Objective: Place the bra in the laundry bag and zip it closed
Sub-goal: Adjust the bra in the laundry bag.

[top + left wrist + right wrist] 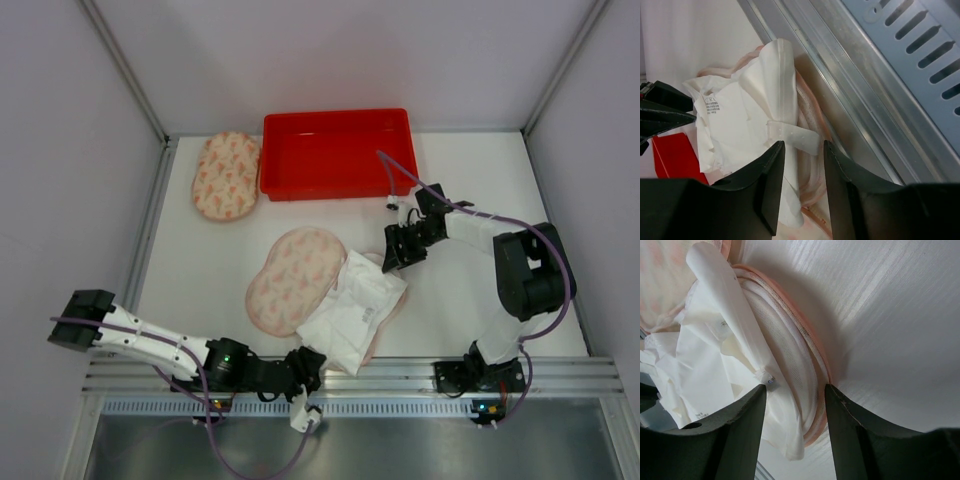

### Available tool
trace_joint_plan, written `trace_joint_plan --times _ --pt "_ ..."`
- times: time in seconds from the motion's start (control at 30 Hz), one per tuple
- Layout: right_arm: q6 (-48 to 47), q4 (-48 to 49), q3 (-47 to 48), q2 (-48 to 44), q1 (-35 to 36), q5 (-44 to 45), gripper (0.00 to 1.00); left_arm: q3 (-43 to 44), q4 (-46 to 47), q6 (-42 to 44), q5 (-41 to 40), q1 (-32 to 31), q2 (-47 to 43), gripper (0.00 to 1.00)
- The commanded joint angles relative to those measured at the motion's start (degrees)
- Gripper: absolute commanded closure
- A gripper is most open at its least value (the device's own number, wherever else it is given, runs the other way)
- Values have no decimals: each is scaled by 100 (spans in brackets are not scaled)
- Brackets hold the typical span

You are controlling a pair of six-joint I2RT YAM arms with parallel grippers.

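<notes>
The white bra [355,310] lies crumpled on the 4 o'clock half of the open floral laundry bag [288,275]. The left claw [804,150] straddles the bra's 6 o'clock edge with its jaws apart. The right claw [795,390] brackets the bra and the bag's rim at 1 o'clock; I cannot tell whether it pinches them.

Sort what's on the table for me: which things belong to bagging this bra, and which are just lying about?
For the job:
bra
open bag under it

Lying about:
red bin
spare bag left of the bin
</notes>
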Motion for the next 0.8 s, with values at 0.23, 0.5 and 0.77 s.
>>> trace_joint_plan --times 0.23,0.5,0.77 --pt "-26 -68 152 73 -73 -160 49 41 449 135 -141 -34 -31 78" --pt "-35 -94 187 73 -73 -151 49 356 177 232 -273 -42 -207 100" --pt "-70 -86 170 20 -91 -151 48 1077 -264 521 -19 650 -209 100"
